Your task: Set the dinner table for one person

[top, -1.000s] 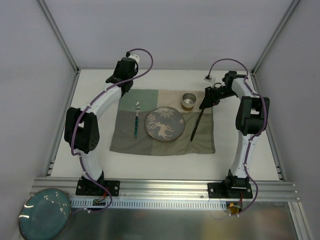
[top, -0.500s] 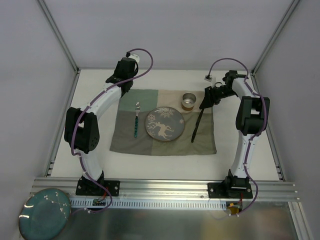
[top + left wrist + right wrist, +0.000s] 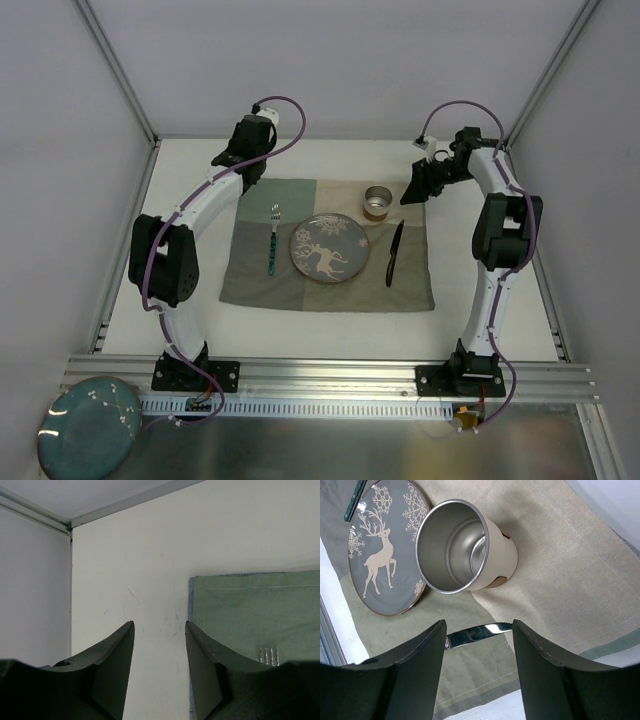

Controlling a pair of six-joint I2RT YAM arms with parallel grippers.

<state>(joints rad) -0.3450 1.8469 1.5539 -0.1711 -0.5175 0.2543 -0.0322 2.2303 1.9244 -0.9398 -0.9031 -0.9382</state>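
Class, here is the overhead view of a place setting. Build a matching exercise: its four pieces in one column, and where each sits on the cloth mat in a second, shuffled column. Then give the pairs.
Column one
1. fork
2. plate
3. cup
4. knife

Column two
A. middle of the mat, reindeer pattern
B. right of the plate, lying flat
C. left of the plate, partly on a green patch
D. beyond the plate, upright on a beige patch

Pairs: 1-C, 2-A, 3-D, 4-B
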